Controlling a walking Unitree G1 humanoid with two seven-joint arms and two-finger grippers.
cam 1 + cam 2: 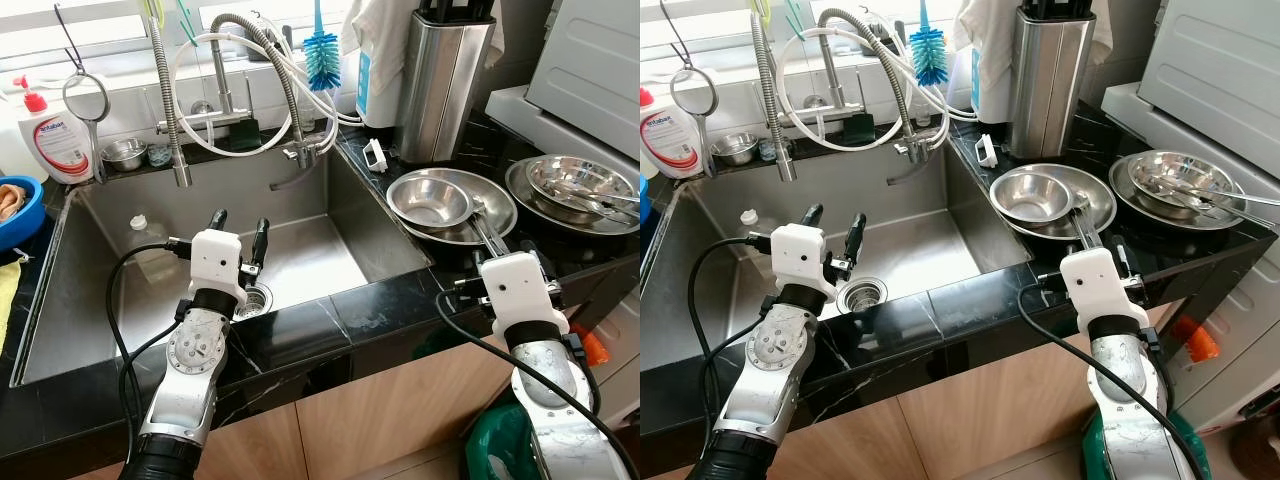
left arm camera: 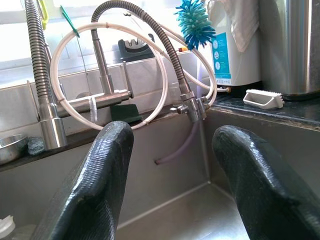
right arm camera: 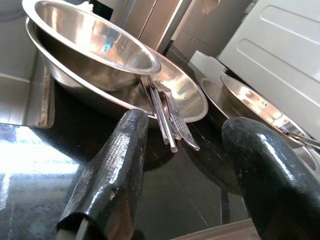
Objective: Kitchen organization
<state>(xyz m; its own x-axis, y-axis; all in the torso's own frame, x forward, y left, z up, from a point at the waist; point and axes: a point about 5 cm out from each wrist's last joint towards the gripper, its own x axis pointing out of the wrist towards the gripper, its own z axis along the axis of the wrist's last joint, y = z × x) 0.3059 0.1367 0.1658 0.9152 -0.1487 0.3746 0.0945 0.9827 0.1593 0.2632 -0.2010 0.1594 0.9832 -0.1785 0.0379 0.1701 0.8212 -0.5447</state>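
Head views: a black marble countertop (image 1: pixel 370 310) surrounds a stainless sink (image 1: pixel 300 250) with a round drain (image 1: pixel 861 295) in its floor and a clear white-capped bottle near the back wall. Behind the sink stand 2 spring-neck taps (image 1: pixel 170 100) looped with white hose (image 1: pixel 800 90), a blue bottle brush (image 1: pixel 321 55), a detergent bottle (image 1: pixel 50 135), a hanging strainer (image 1: pixel 86 95) and a small steel cup (image 1: pixel 124 153). A blue bowl (image 1: pixel 15 210) sits at the sink's left edge. Right of the sink, a steel bowl (image 1: pixel 430 198) rests inside a wider steel dish (image 1: pixel 490 205), with utensils (image 1: pixel 1085 228) laid across the dish rim; a second stack of steel dishes (image 1: pixel 575 190) lies just beside it, in front of a white appliance (image 1: pixel 590 60). A tall steel canister (image 1: pixel 440 85) stands behind. The left gripper (image 1: pixel 238 232) hovers above the sink near the drain, fingers spread, holding nothing. The right gripper (image 1: pixel 1095 245) is over the counter edge, pointing at the nested dishes. Left wrist view: both black fingers (image 2: pixel 105 175) stand apart with the taps and hose visible between them; a white scrub brush (image 2: pixel 263 98) lies on the counter. Right wrist view: fingers (image 3: pixel 112 175) are parted and empty, close to the utensils (image 3: pixel 167 117) protruding from the dish but not touching.
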